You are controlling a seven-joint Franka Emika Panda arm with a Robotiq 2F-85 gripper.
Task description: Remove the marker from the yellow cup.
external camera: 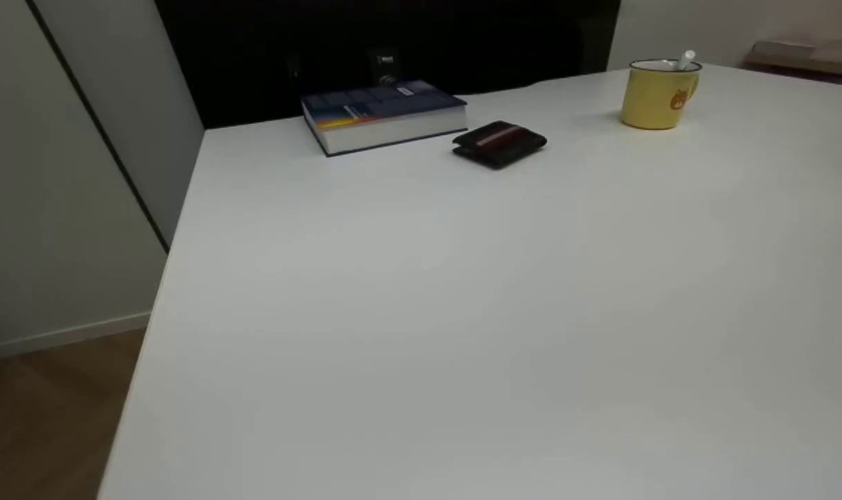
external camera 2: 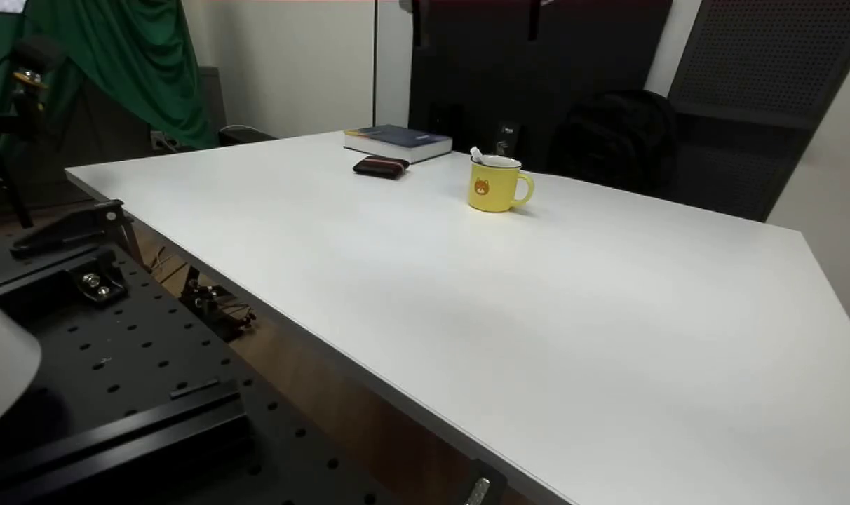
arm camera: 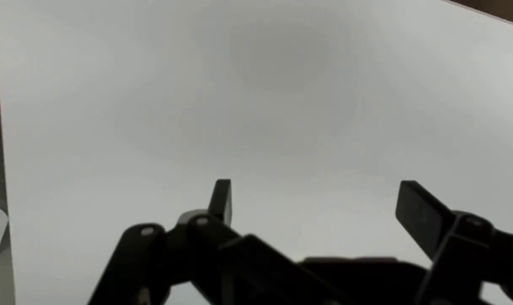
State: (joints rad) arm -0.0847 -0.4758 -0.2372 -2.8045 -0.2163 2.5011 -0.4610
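Observation:
The yellow cup point(external camera: 651, 98) stands upright on the white table at the far right in an exterior view. It also shows near the middle in an exterior view point(external camera 2: 491, 191), with its handle to the right. The marker point(external camera: 686, 60) leans inside the cup, and only its white end sticks out above the rim; this end also shows in an exterior view point(external camera 2: 475, 153). The rest of the marker is hidden in the cup. My gripper point(arm camera: 315, 201) is open and empty above the table in the wrist view. Its fingertips point(external camera 2: 475, 31) show at the top edge of an exterior view. Cup and marker are out of the wrist view.
A thick blue book point(external camera: 386, 114) lies at the table's back edge, also visible in an exterior view point(external camera 2: 397, 142). A dark wallet point(external camera: 499, 144) with a red and white stripe lies between book and cup. The white table point(external camera 2: 425, 280) has a black pegboard base point(external camera 2: 151, 351) beside it.

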